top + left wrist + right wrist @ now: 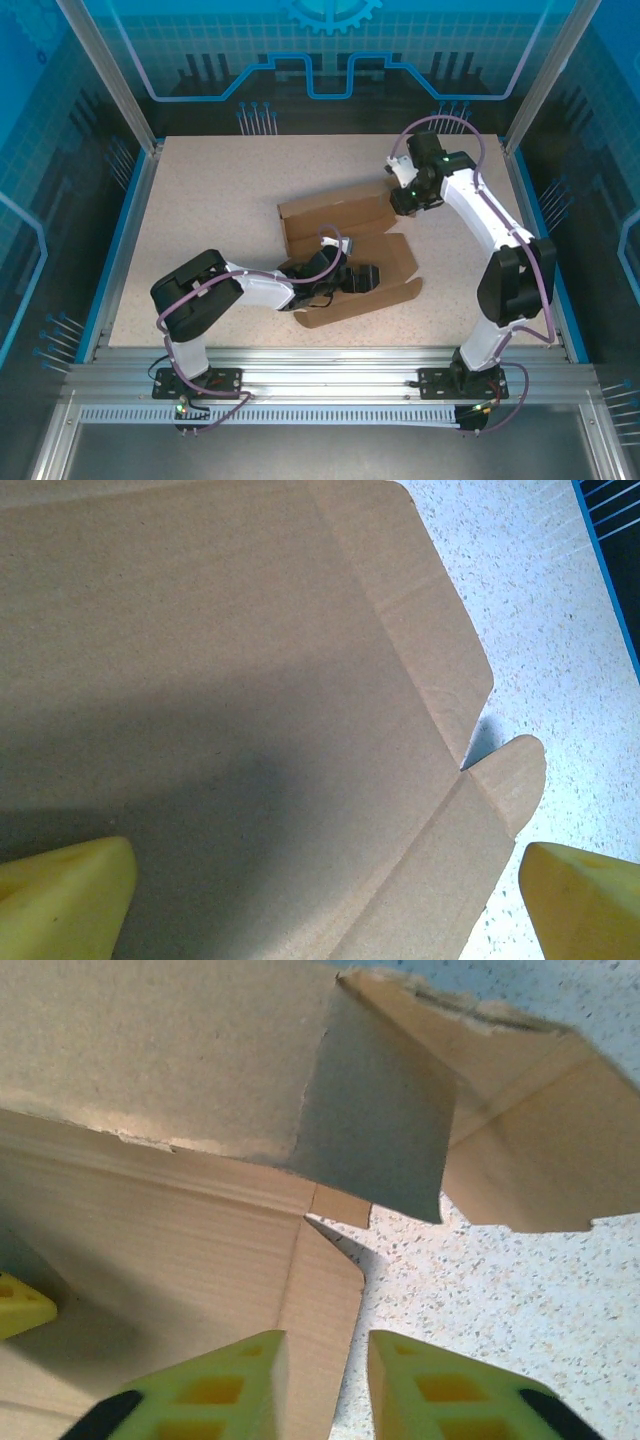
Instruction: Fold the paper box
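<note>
Blue panelled walls (60,150) enclosed a speckled white tabletop (200,200). The left gripper (325,880) gaped wide above the brown corrugated paper box (250,680). A flap (325,1300) lay beyond the right gripper (328,1360) and its narrowed, empty jaws.

The speckled off-white table (200,200) carries the paper box (385,255), a partly folded sheet of brown corrugated cardboard. Its flat panel lies spread beneath the left tool (320,890). Its creased flaps reach the right tool (325,1380), and bare table shows just ahead of that tool.
</note>
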{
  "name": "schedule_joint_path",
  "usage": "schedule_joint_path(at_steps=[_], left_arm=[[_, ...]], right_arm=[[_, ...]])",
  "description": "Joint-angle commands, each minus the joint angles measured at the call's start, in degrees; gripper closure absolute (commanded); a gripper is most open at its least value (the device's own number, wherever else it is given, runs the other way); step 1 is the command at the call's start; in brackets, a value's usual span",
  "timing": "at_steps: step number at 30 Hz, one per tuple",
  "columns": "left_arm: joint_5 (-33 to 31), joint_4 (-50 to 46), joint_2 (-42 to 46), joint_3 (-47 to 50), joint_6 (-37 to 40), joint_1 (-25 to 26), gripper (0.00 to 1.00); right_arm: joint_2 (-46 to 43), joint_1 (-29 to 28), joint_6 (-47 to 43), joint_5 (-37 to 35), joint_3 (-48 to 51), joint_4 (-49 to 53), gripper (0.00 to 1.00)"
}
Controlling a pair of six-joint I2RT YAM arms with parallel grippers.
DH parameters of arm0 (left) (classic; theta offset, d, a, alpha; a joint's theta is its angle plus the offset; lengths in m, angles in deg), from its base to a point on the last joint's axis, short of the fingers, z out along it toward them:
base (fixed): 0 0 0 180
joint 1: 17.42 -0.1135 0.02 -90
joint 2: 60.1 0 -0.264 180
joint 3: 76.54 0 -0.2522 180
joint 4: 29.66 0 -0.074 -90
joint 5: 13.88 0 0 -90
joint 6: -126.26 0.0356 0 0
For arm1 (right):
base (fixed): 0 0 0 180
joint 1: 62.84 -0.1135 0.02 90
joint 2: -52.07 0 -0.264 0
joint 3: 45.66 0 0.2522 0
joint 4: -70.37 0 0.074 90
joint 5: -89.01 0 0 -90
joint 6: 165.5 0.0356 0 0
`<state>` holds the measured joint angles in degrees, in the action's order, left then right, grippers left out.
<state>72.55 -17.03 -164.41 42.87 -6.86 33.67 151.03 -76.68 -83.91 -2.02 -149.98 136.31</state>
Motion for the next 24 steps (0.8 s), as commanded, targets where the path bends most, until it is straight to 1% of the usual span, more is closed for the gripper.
schedule_joint_path(at_steps=[1,4,7,11,14,16,18,24], left_arm=[[2.4,-6.8,-3.4,1.7,-1.8,-0.2,0.01],[2.5,-6.6,-3.3,1.8,-1.8,-0.2,0.01],[2.7,-6.6,-3.4,1.7,-1.7,-0.2,0.01],[2.6,-6.9,-3.3,1.7,-1.7,-0.2,0.01],[2.5,-7.0,-3.3,1.8,-1.9,-0.2,0.01],[2.6,-7.0,-3.4,1.8,-2.1,-0.2,0.01],[2.9,-7.0,-3.7,1.6,-2.2,-0.2,0.01],[3.1,-7.6,-4.1,1.3,-2.2,-0.2,0.01]], right_arm=[[-3.1,1.7,0.4,1.5,-2.5,-0.7,0.65],[-1.2,3.3,-0.6,2.5,-6.3,0.8,0.59],[2.4,5.5,-1.5,5.3,-10.7,3.4,0.46],[6.6,6.9,-3.4,3.7,-15.8,5.6,0.41],[10.3,7.6,-5.5,4.5,-20.5,8.7,0.31],[12.8,7.7,-7.3,4.8,-22.8,10.6,0.26],[14.3,7.8,-8.0,5.4,-24.2,11.1,0.25],[17.8,8.1,-9.3,7.4,-26.2,10.1,0.30]])
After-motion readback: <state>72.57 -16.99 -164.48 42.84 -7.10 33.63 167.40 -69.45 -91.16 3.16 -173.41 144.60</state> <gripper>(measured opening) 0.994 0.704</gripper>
